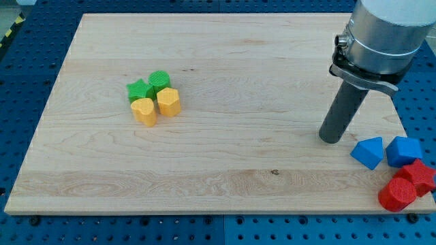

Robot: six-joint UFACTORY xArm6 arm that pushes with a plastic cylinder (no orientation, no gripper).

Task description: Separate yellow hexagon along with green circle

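The yellow hexagon (168, 101) sits upright with no clear long axis, touching the green circle (159, 81) at its 11 o'clock, within a tight cluster with a green star (139, 90) and a yellow heart (144, 111) on the pale wooden surface (225, 163), which lies on a blue perforated base (13, 75). The arm carries no pincer; its tip (332, 139) rests well apart at the cluster's 4 o'clock, near two blue blocks (368, 152) and two red blocks (398, 194) at the surface's lower right corner

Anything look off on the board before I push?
One oddity: the red blocks at the view's bottom right hang over the board's edge. The green and yellow cluster sits tight. My tip is far right, beside the blue blocks.
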